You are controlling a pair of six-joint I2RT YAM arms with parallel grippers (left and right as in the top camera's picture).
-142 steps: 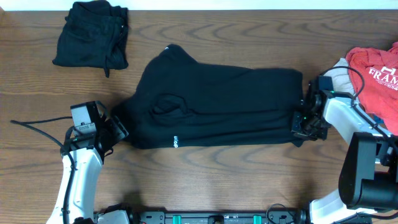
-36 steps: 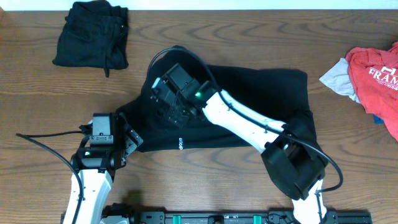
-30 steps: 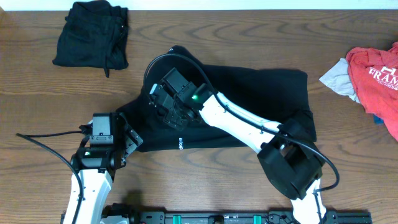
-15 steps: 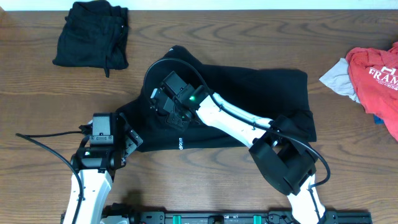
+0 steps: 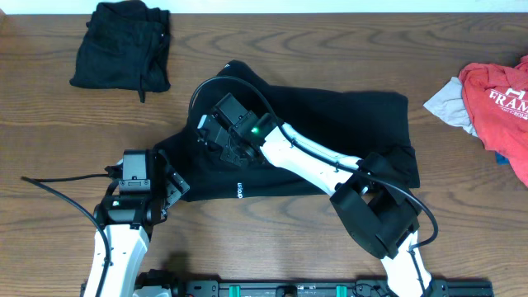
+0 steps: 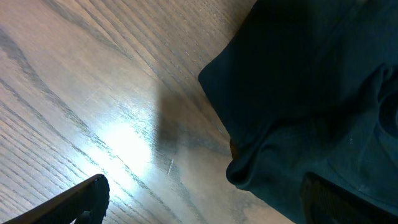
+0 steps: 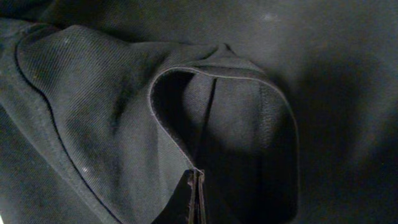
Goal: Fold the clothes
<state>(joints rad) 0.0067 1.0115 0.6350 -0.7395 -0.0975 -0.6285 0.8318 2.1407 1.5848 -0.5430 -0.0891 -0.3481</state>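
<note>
Dark wooden table under bright light from above

The table is brown wood with long wavy grain running across the overhead view. A narrow pale strip shows beyond its far edge, and what it belongs to cannot be told. In the left wrist view a white glare lies on the boards with a soft shadow just beside it. A black rail lines the near edge.
</note>
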